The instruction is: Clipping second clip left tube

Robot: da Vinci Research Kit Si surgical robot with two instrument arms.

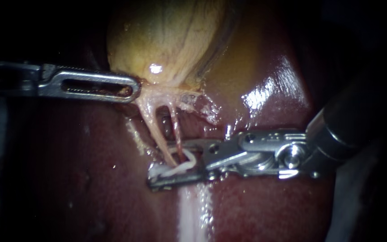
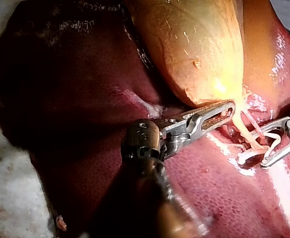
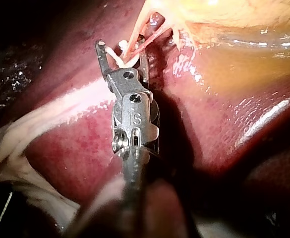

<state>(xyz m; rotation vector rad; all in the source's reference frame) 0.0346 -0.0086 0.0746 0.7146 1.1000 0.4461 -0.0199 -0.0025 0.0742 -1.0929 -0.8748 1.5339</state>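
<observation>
Liver [image 1: 269, 206]: left instrument [image 1: 132, 89] grips gallbladder [image 1: 171, 40]; right instrument [image 1: 169, 163] holds clip [image 1: 187, 166], half-open.

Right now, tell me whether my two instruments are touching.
Apart. Endoscope view: left instrument sits by the gallbladder, right instrument with its clip lies lower, tubes and liver between them.

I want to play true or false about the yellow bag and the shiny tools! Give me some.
1. The gallbladder looks yellowish. True.
2. The right instrument holds a white clip between its jaws. True.
3. The left instrument floats far from any tissue. False: its jaws grip the gallbladder's lower end.
4. The liver is bright green. False: it is dark red.
5. Thin tubes run from the gallbladder down between the right instrument's jaws. True.
</observation>
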